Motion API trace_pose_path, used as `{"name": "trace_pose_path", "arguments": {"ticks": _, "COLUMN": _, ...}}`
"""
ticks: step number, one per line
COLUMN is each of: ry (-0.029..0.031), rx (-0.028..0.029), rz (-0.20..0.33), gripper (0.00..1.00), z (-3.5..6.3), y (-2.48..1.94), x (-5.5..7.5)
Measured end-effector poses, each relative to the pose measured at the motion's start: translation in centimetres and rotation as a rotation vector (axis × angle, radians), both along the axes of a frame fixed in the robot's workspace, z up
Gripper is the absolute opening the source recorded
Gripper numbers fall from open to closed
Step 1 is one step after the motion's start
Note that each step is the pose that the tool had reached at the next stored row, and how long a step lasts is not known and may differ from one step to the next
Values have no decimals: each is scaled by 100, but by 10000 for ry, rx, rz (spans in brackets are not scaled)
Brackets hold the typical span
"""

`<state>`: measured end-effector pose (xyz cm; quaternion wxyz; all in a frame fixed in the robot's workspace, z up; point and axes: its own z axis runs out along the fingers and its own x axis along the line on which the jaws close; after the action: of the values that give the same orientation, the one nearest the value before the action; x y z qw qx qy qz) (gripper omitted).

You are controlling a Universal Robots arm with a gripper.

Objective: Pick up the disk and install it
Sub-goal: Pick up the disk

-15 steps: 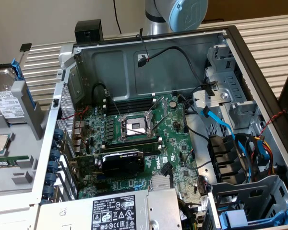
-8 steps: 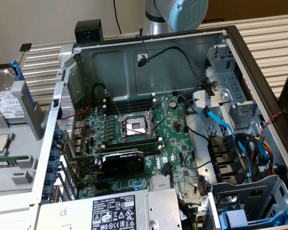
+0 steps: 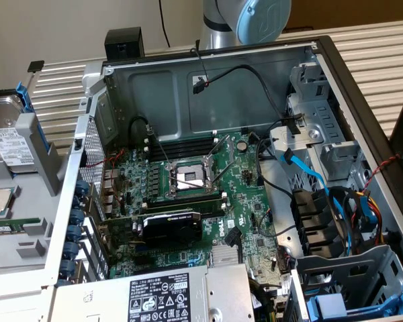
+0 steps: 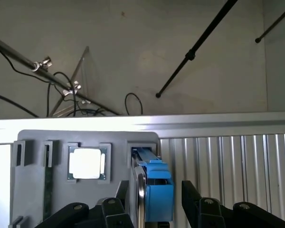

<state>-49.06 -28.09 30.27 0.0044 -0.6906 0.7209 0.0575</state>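
Slatted metal bench (image 3: 383, 47) carried an open computer case (image 3: 188, 87), lid off, lying on its side. Robot arm (image 3: 255, 17) stood behind the case's far wall. Inside the case: grey power supply (image 3: 154, 295) along the near edge, green motherboard (image 3: 245, 168) in the middle, blue cables running to the bays on the exterior view's right. Outside the case, at the exterior view's left, a grey holder (image 3: 43, 161) sat on the bench. The disk (image 3: 10, 137) stood on edge in a slot of that holder, silver face and white label showing, blue carrier around it, nothing touching it. Wrist view took the disk (image 4: 157, 183) edge-on, lined up in the gap of the claw (image 4: 152, 192); black fingers (image 4: 194, 202) spread wide to either side, gripping nothing. How near the claw was to the disk, could not tell. Processor chip (image 4: 87, 164) lay flat in the holder pocket just beside the disk's slot.
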Motion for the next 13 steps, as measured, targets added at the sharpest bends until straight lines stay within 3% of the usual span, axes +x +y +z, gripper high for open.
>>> {"name": "trace_pose_path", "arguments": {"ticks": 6, "ry": 41, "rx": 20, "rz": 0, "gripper": 56, "z": -107, "y": 0, "x": 0}}
{"name": "trace_pose_path", "arguments": {"ticks": 13, "ry": 81, "rx": 91, "rz": 0, "gripper": 56, "z": -174, "y": -1, "x": -16}}
